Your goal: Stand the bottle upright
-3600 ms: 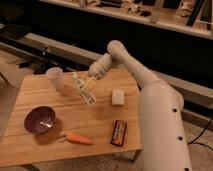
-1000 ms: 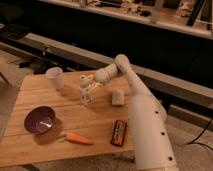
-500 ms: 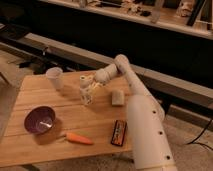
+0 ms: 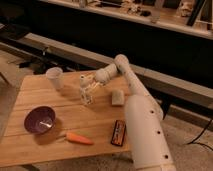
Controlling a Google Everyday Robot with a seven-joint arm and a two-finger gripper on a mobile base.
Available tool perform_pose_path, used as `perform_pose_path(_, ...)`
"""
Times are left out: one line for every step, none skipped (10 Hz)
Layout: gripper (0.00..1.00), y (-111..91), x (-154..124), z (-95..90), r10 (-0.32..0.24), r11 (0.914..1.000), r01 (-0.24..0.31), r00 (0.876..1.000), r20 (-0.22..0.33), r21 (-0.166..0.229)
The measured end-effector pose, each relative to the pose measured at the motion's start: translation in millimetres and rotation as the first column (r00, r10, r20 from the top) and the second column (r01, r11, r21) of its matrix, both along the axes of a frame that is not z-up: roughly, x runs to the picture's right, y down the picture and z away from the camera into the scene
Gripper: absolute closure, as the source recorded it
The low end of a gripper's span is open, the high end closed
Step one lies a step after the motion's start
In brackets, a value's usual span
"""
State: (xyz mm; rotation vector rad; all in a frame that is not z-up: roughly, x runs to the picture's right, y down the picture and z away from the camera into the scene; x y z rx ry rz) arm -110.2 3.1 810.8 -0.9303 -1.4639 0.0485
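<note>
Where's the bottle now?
In the camera view, the bottle is on the far half of the table, between the cup and the block, below the gripper.

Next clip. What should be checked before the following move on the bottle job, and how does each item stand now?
1. Bottle roughly upright: ok, it looks about vertical.
2. Tool at the bottle's upper part: ok.
3. Bottle base flat on the table: cannot tell.
4. Cup apart from the bottle: ok, on its left.
5. Block apart from the bottle: ok, on its right.
</note>
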Motion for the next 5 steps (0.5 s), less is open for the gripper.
perform_pose_path(0.2,0.3,-0.6,0.6,0.0,1.0,0.0,1.0,-0.001,0.0)
perform_pose_path(0.2,0.4,-0.8,1.1,0.001,1.0,-0.001,1.0,-0.001,-0.001)
perform_pose_path(0.2,0.4,-0.7,1.1,0.001,1.0,-0.001,1.0,-0.002,-0.001)
perform_pose_path(0.2,0.2,-0.7,1.0,0.002,1.0,-0.002,1.0,-0.002,-0.001)
perform_pose_path(0.2,0.3,-0.8,1.2,0.002,1.0,-0.002,1.0,-0.002,-0.001)
